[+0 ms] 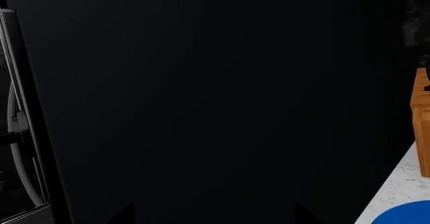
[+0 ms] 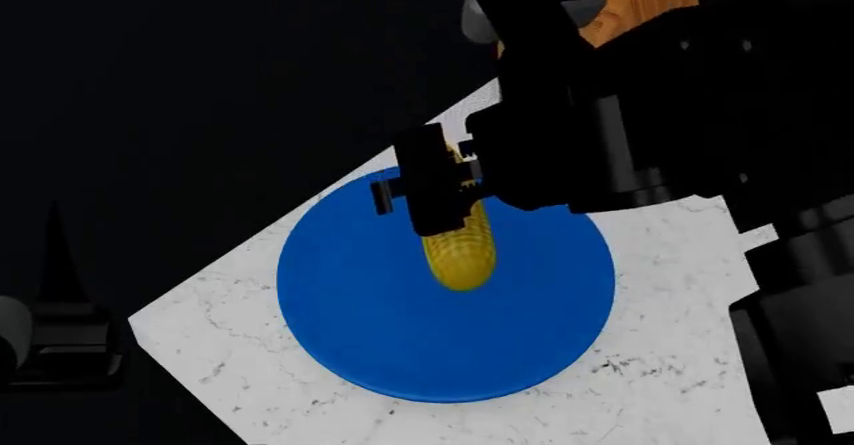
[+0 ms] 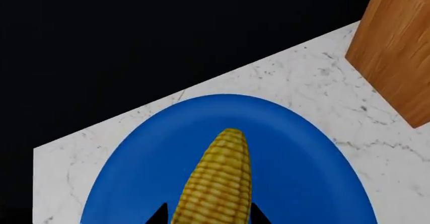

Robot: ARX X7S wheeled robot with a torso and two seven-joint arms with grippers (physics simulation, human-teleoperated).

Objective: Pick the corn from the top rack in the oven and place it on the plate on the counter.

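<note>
STEP: placing, near done | CORN: over middle of plate, tip toward counter front edge; contact with plate unclear | RIGHT GRIPPER: clamped on corn, thick end free | LEFT GRIPPER: tips apart, idle | NEXT: lower, release, lift clear.

Around my right gripper the blue plate is bare on every side of the corn. A wooden block stands near the plate's far edge on the tabletop.
</note>
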